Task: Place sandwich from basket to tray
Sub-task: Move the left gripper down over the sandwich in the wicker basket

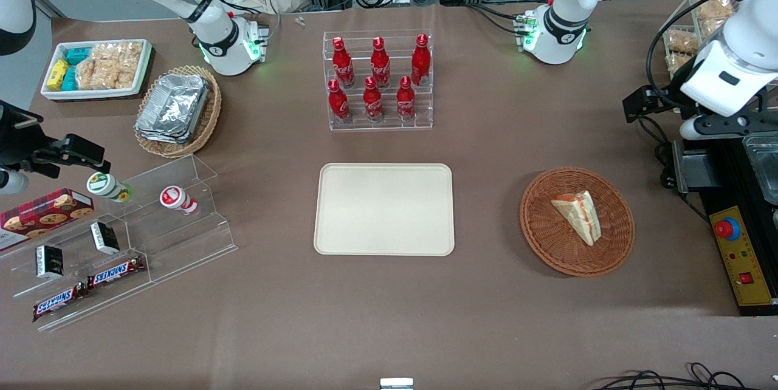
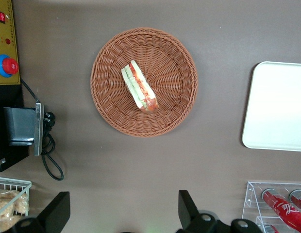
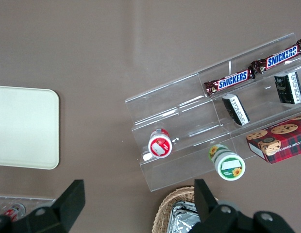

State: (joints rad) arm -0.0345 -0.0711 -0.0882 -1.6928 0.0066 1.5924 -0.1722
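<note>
Wicker, reddish-brown and round: the basket cradles the sandwich, a wedge lying on its side, near the centre. Your gripper hangs high over bare table just beside the basket, fingers spread wide and holding nothing, presumably poised for descent. Note the beige tray, well apart toward the parked arm, awaiting delivery.

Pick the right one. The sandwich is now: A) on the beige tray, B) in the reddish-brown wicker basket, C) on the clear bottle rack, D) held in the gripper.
B: the sandwich lies in the basket, the tray is bare, and the open gripper hangs above the table beside the basket.
</note>
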